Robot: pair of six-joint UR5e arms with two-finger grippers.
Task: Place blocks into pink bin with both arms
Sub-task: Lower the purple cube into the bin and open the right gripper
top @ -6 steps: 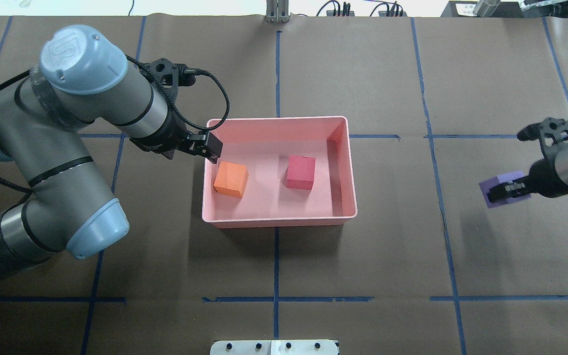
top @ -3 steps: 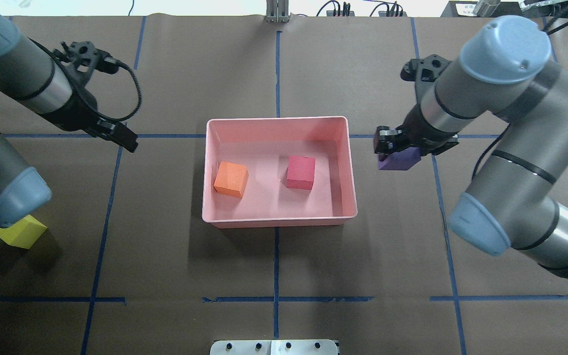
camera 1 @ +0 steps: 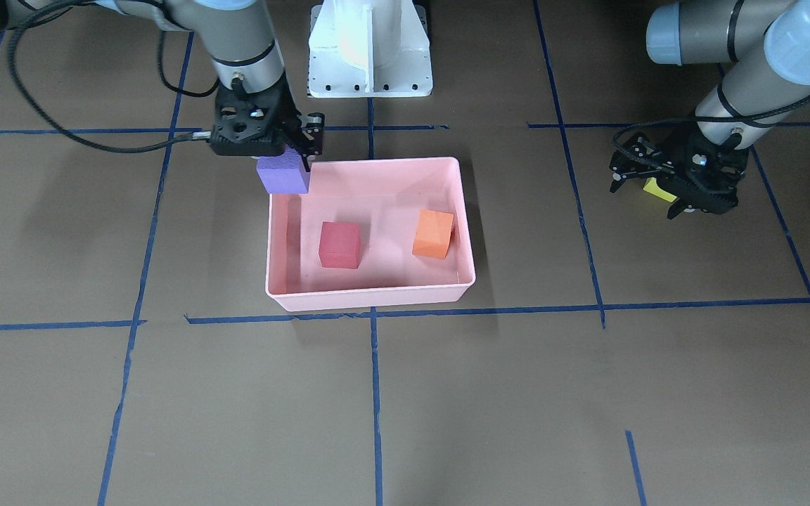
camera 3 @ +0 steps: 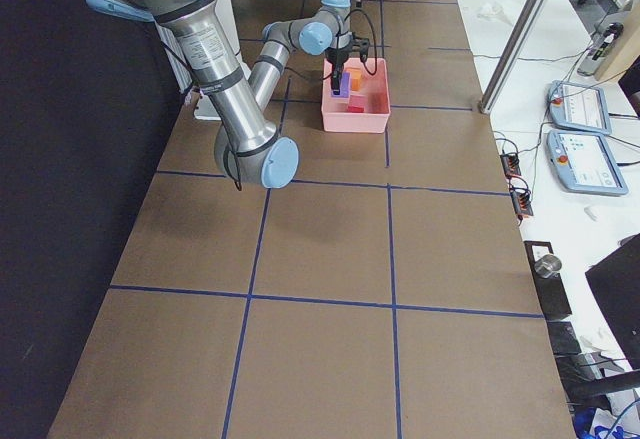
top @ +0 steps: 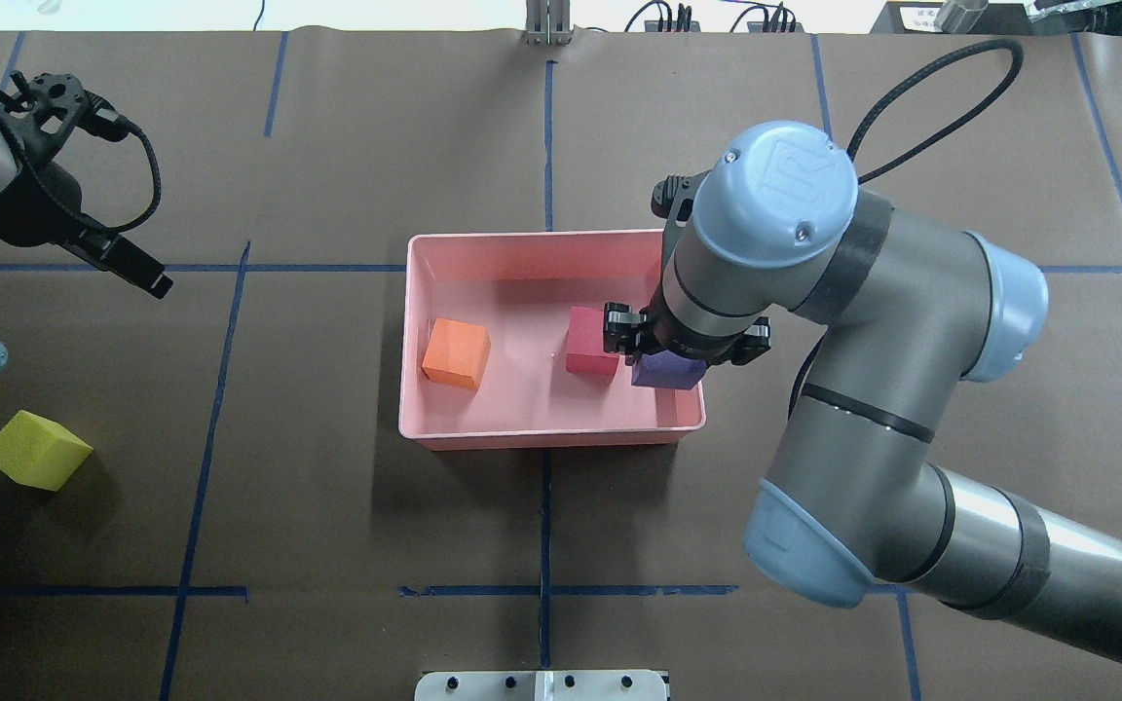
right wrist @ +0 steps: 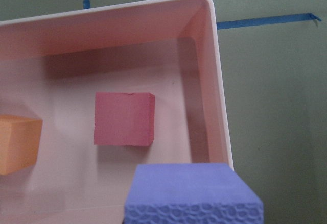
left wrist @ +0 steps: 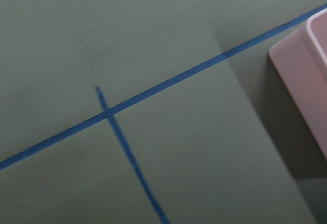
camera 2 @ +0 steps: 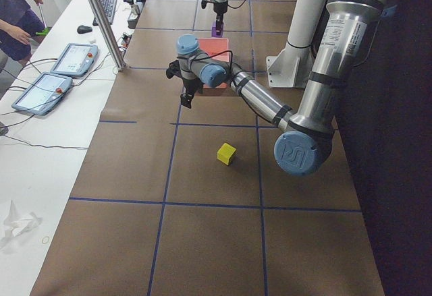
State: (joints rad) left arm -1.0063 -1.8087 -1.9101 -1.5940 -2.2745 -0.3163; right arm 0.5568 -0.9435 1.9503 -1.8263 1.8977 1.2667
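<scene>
Now, right gripper (camera 1: 284, 158) clamped on purple block (camera 1: 283, 177), held above pink bin (top: 542, 236) at its robot-side right corner. Red block (top: 590, 341) and orange block (top: 456, 353) lay inside bin, apart. Yellow-green block (top: 35, 450) sat on table (top: 376, 506), well apart from left gripper (top: 154, 282). That one was spread.

right arm (camera 3: 236, 91) reaches over pink bin (camera 3: 354, 123); purple block (camera 3: 342, 87) at tip, red block (camera 3: 356, 106) beside.
</scene>
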